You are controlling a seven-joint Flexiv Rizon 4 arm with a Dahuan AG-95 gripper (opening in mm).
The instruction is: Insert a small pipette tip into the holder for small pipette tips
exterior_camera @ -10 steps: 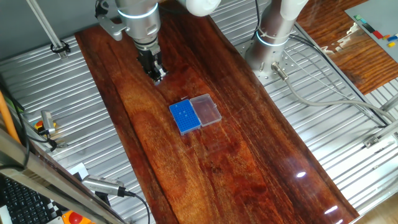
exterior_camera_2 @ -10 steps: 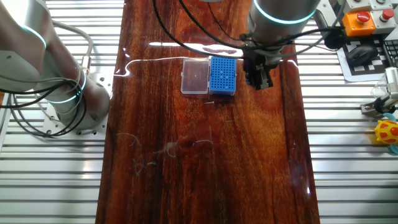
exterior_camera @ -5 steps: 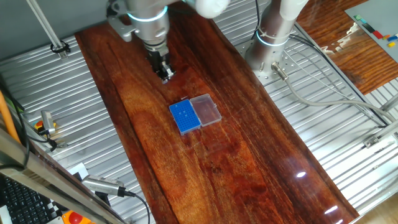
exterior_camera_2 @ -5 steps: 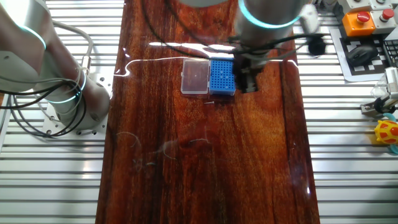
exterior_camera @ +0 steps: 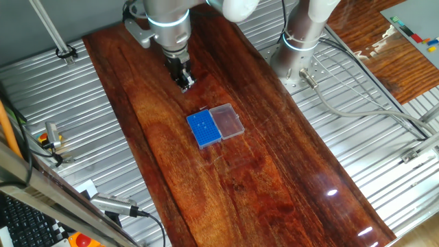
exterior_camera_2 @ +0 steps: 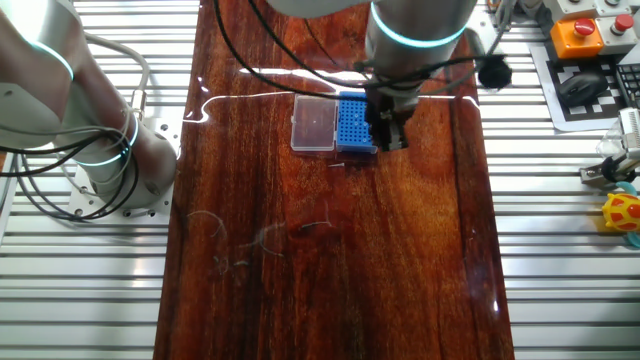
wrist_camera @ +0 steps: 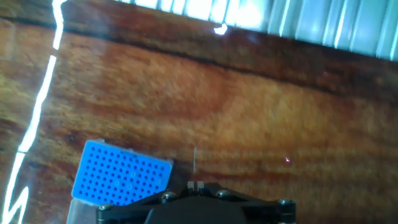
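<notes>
A: Where does the small blue square plastic rack with the fine grid of holes lie from the two-finger gripper?

B: In one fixed view the gripper hangs above bare wood, up-table of the rack, apart from it; in the hand view the rack sits at lower left, while a thin pale pipette tip lies on the wood ahead of the empty jaws; so, by my reading, the gripper has to travel sideways toward the tip before any descent.

A: The tip's long axis?

B: Flat along the dark wooden table, beside the rack; it shows as a thin sliver in both fixed views.

A: State of the pincer?

B: Shut on nothing, judging from the hand view; the jaw faces themselves are hidden under the black gripper body.

A: Only one arm to choose from?

B: One working arm, one gripper; in the other fixed view it overlaps the rack's right edge, but that is line of sight; height above it I cannot tell.

A: Counts?

B: One blue rack; one clear plastic lid panel joined to its side, lying flat; no tip in the jaws; one tip, a thin sliver, lies on the wood just beside the rack's near edge; whether any holes are already filled, I cannot make out.
</notes>
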